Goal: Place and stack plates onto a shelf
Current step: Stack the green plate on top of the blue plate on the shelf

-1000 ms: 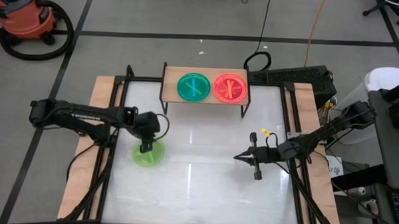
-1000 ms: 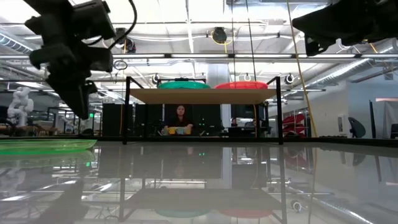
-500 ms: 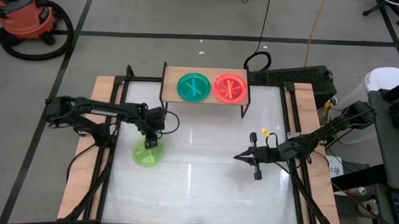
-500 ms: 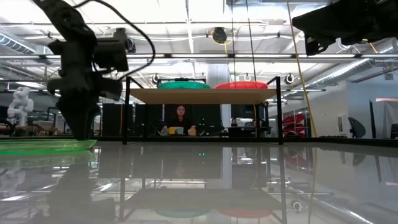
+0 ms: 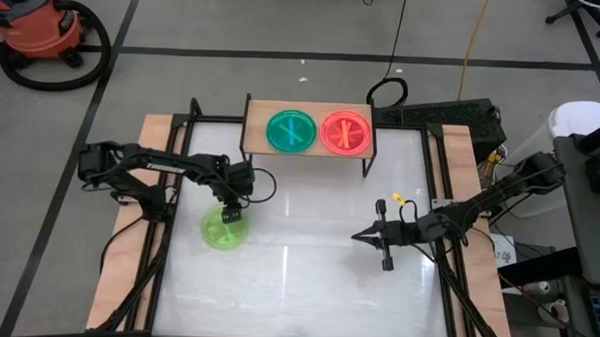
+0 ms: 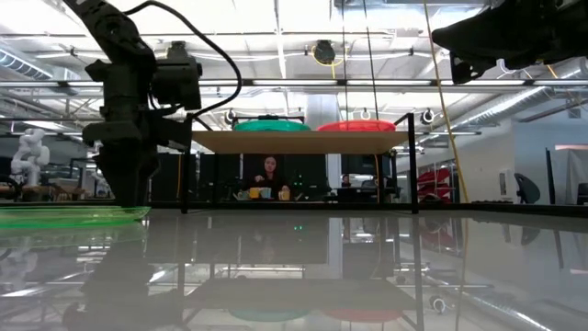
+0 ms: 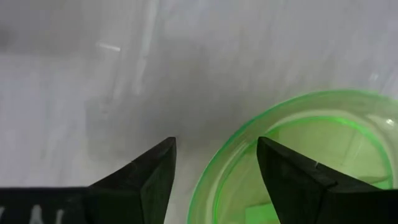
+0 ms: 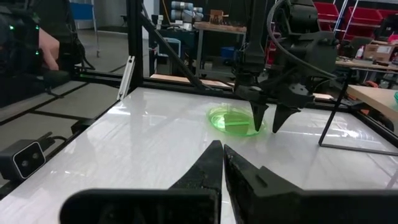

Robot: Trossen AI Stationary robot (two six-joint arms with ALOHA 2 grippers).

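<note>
the left gripper [image 5: 230, 212] hangs straight down over the far edge of a bright green plate [image 5: 222, 229] lying flat on the white table [image 5: 306, 279], left of centre. the left wrist view shows how it stands: the fingers [image 7: 152, 177] are spread apart, one over bare table and the other over the plate's inside, the green rim [image 7: 219, 163] running between them, nothing gripped. the right wrist view shows the same gripper [image 8: 266, 120] from across the table, tips down at the plate [image 8: 235, 119].

the right gripper [image 5: 361, 237] waits well apart on the table's right side, and its own view shows its fingers [image 8: 208, 168] pressed together on nothing.

the shelf [image 5: 308, 149] stands at the table's far edge. from above, a teal-green plate [image 5: 292, 130] and a red-pink plate [image 5: 345, 132] sit side by side on its wooden top, just beside each other; whether each is one plate or a stack cannot be told. the low view shows them only as thin edges [image 6: 267, 125] [image 6: 356, 125], and a person [image 6: 267, 176] seated behind the shelf.
</note>
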